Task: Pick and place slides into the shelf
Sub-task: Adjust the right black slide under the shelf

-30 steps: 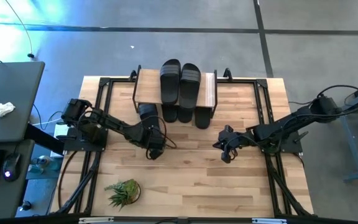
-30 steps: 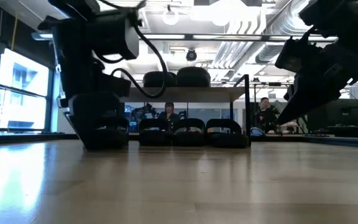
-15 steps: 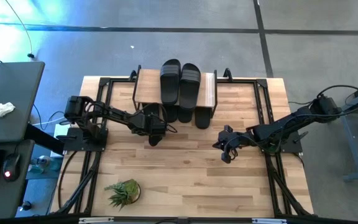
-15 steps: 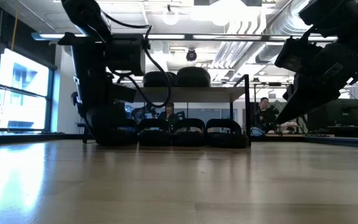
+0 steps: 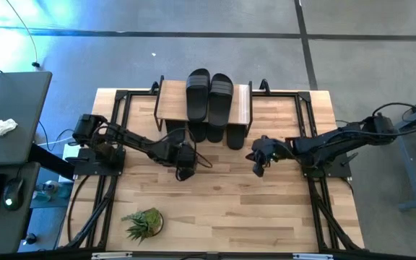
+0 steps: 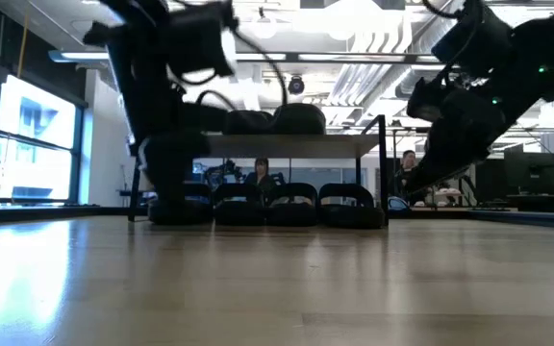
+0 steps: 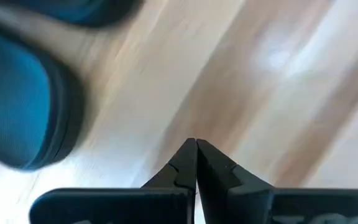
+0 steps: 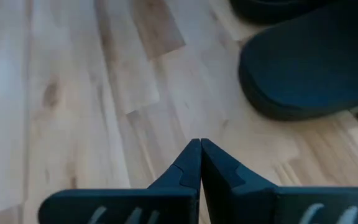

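The shelf (image 5: pixel 168 101) stands at the table's far middle. Two black slides (image 5: pixel 198 94) (image 5: pixel 221 96) lie on its top plank. Several more (image 5: pixel 235 136) sit on the lower tier, heels poking out toward the near edge; the low view shows them as dark humps (image 6: pixel 293 204). My left gripper (image 5: pixel 184 173) is shut and hovers over bare table, just in front of the leftmost lower slide (image 5: pixel 175 131), whose end shows in its wrist view (image 7: pixel 23 106). My right gripper (image 5: pixel 256 170) is shut too, near the rightmost lower slide (image 8: pixel 309 68).
A small potted plant (image 5: pixel 143 222) sits near the table's near left corner. Black frame rails (image 5: pixel 114 123) run along the table's sides. Bare wood lies between the grippers and the near edge. People (image 6: pixel 261 175) sit in the room behind the shelf.
My left gripper went toward the shelf's left lower end, then drew back toward the near edge to roughly where it started. My right gripper moved a little toward the far edge, closer to the shelf.
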Robot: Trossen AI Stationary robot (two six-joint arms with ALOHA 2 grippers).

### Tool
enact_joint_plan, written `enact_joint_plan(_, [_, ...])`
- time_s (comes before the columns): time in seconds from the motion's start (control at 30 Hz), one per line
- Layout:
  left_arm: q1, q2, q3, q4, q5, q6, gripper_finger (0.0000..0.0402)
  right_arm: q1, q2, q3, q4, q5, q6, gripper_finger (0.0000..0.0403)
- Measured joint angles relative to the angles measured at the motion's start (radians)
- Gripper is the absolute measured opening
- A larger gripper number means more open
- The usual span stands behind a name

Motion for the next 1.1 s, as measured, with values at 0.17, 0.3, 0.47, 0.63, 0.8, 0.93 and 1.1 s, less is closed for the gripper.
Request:
enact_joint_plan(0.17, [-0.083, 0.0, 0.08, 0.0, -0.005, 0.004, 0.0, -0.11, 0.0, -0.132, 0.269, -0.231, 0.035, 0.0])
enact_joint_plan(0.3, [-0.145, 0.0, 0.157, -0.015, -0.006, 0.008, 0.0, -0.108, 0.0, -0.224, 0.402, -0.195, 0.116, 0.0])
enact_joint_plan(0.47, [-0.206, 0.0, 0.237, -0.03, -0.039, 0.009, 0.0, -0.053, 0.0, -0.18, 0.357, 0.012, 0.127, 0.0])
enact_joint_plan(0.63, [-0.232, 0.0, 0.29, -0.065, -0.048, 0.009, 0.0, -0.041, 0.055, -0.102, 0.242, 0.089, 0.125, 0.0])
enact_joint_plan(0.8, [-0.243, -0.016, 0.3, -0.087, -0.048, 0.007, 0.0, -0.042, 0.163, -0.07, 0.272, 0.056, 0.11, 0.0])
enact_joint_plan(0.93, [-0.244, -0.052, 0.301, -0.112, -0.066, -0.012, 0.0, -0.043, 0.234, -0.043, 0.336, 0.113, 0.121, 0.0])
enact_joint_plan(1.1, [-0.244, -0.095, 0.301, -0.133, -0.089, -0.019, 0.0, -0.058, 0.324, 0.003, 0.331, 0.121, 0.133, 0.0])
